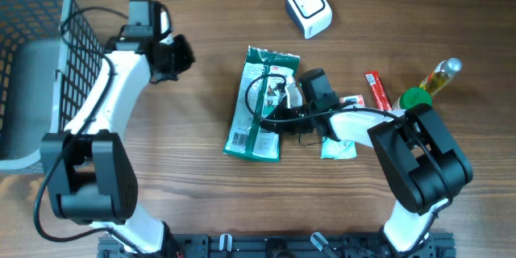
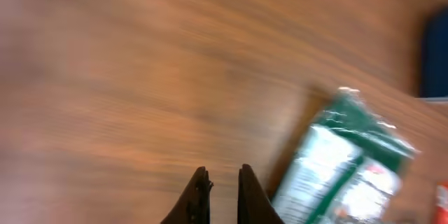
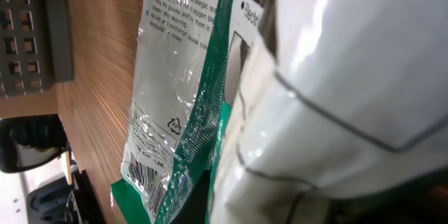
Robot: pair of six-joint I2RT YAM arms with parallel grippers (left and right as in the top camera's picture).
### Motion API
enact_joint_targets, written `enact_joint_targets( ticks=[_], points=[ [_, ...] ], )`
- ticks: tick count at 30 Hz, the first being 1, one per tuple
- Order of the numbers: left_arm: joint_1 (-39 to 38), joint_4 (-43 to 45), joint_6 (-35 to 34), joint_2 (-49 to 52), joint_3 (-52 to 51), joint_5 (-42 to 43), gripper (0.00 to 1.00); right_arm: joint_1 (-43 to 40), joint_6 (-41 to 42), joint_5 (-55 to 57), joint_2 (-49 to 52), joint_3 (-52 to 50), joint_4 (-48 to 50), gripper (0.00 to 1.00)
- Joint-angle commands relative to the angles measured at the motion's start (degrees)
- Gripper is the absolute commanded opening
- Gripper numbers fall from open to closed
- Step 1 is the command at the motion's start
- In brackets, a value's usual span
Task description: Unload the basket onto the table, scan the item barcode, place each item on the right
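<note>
**Operator:** What's on the far left?

**Spotter:** A wire basket [image 1: 36,16] stands at the left edge of the table [image 1: 201,201]. Your left arm runs up beside it. Your left gripper [image 1: 184,55] hangs over bare wood just right of the basket, well apart from the goods. In its wrist view the two dark fingers [image 2: 198,192] stand almost together, only a slit between them, closed on air.

**Operator:** And the thing to scan?

**Spotter:** The green and white packet [image 1: 260,105] lies flat in the middle of the table, its long side running from the far edge toward the arm bases. You can see its barcode [image 1: 238,139] facing up at the near left corner. Your right wrist camera catches the same bars low on the clear film.

**Operator:** The right gripper?

**Spotter:** Your right gripper [image 1: 310,89] sits at the packet's right edge, about midway along it, with a black cable [image 1: 256,97] looped over the packet. The jaws are drawn narrow, closed. Film fills the wrist view right up to the lens, so you cannot tell from it whether the packet is pinched.

**Operator:** Further right?

**Spotter:** The white scanner [image 1: 309,8] stands near the far edge, apart from the packet. A small pale sachet [image 1: 339,149] lies partly under your right arm. Then comes a red stick pack [image 1: 376,90], and beside it a bottle with a green cap [image 1: 431,85].
</note>
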Motion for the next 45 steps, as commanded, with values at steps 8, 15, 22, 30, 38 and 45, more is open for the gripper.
enact_joint_targets(
  ticks=[8, 15, 22, 30, 38, 45],
  points=[
    [2.5, -3.7, 9.4, 0.8, 0.2, -10.4, 1.00, 0.1, -3.1, 4.4, 1.4, -1.7, -0.3, 0.04],
    [2.5, -3.8, 9.4, 0.8, 0.2, -10.4, 1.00, 0.1, -3.0, 4.4, 1.4, -1.7, -0.3, 0.04],
    [2.5, -3.8, 9.4, 0.8, 0.2, -10.4, 1.00, 0.1, -10.5, 6.3, -3.8, 8.8, -13.8, 0.04],
    [2.5, -3.8, 9.4, 0.8, 0.2, -10.4, 1.00, 0.2, -37.9, 32.4, -9.7, 45.8, -52.7, 0.04],
    [2.5, -3.8, 9.4, 0.8, 0.2, -10.4, 1.00, 0.2, -64.4, 58.6, -6.7, 49.1, -41.1, 0.04],
    [2.5, -3.8, 9.4, 0.8, 0.2, -10.4, 1.00, 0.2, -79.8, 74.2, 3.0, 49.1, -17.2, 0.04]
  ],
)
